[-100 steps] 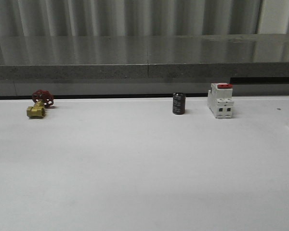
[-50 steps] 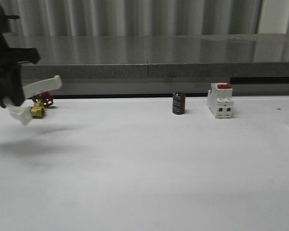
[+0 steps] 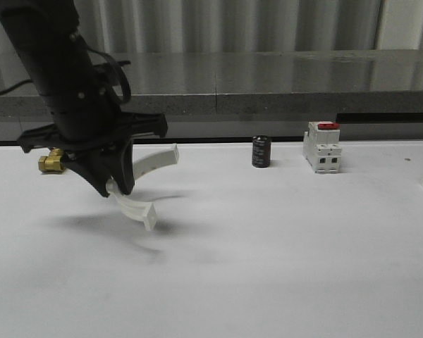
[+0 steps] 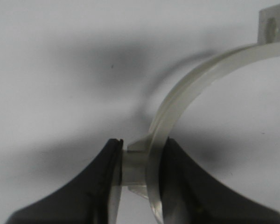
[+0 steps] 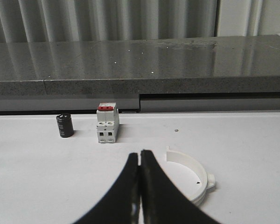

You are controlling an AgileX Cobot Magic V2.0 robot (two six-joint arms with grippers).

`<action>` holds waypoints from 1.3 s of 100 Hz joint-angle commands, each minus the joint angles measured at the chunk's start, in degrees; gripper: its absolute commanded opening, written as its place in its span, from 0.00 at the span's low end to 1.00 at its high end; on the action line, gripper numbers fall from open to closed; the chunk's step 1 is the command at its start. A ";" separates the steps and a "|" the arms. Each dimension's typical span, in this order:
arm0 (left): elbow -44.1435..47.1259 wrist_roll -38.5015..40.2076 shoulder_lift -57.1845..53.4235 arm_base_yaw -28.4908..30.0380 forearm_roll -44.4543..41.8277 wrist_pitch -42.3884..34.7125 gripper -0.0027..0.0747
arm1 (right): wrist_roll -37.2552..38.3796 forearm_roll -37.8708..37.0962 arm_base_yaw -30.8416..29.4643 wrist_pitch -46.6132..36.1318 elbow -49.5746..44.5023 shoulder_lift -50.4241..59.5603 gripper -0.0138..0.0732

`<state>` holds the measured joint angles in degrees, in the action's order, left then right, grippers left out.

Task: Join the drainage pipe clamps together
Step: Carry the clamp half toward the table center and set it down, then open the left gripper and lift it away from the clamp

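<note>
Clamp half (image 3: 142, 184) is pinched in my left tool (image 3: 111, 184) over the worktop's (image 3: 282, 253) left side; its mate (image 5: 193, 175) lies far right, just beside my closed right tool (image 5: 140, 158).

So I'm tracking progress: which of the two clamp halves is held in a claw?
The clamp half clamped in the left claw above the table. The other clamp half lies flat on the table beside the shut, empty right claw.

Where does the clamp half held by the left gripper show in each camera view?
Front: clamp half left of centre, in the left gripper, above the table.
Left wrist: clamp half arcs from the fingers.
Right wrist: a different half lies on the table.
Shared landmark: black cylinder.
</note>
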<state>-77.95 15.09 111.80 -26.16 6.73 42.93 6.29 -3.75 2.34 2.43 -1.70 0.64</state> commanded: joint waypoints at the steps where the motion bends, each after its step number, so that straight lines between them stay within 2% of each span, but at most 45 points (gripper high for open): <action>1: -1.20 2.19 -0.96 -0.55 -0.25 -2.10 0.21 | -0.32 -0.04 -0.43 -4.78 1.19 -0.25 0.08; 46: -1.20 2.62 1.61 -0.55 0.02 -2.14 0.23 | -0.32 -0.04 -0.43 -4.78 1.19 -0.25 0.08; 56: -1.20 2.62 1.61 -0.55 0.02 -2.04 0.37 | -0.32 -0.04 -0.43 -4.78 1.19 -0.25 0.08; 68: -1.20 2.62 1.61 -0.55 0.02 -2.04 0.69 | -0.32 -0.04 -0.43 -4.78 1.19 -0.25 0.08; 73: -1.20 2.62 1.61 -0.55 0.02 -2.04 0.78 | -0.32 -0.04 -0.43 -4.78 1.19 -0.25 0.08; 78: -1.20 2.62 1.61 -0.55 -0.08 -2.55 0.83 | -0.32 -0.04 -0.43 -4.78 1.19 -0.25 0.08; 104: -1.06 -0.10 -2.81 -0.43 -2.23 -4.92 0.84 | -0.32 -0.04 -0.43 -4.78 1.19 -0.25 0.08; 130: 6.18 -0.10 -17.87 1.98 -6.03 -11.97 0.84 | -0.32 -0.04 -0.43 -4.78 1.19 -0.25 0.08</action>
<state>-73.41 15.08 102.27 -25.77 1.81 35.81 6.29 -3.75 2.34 2.43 -1.70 0.64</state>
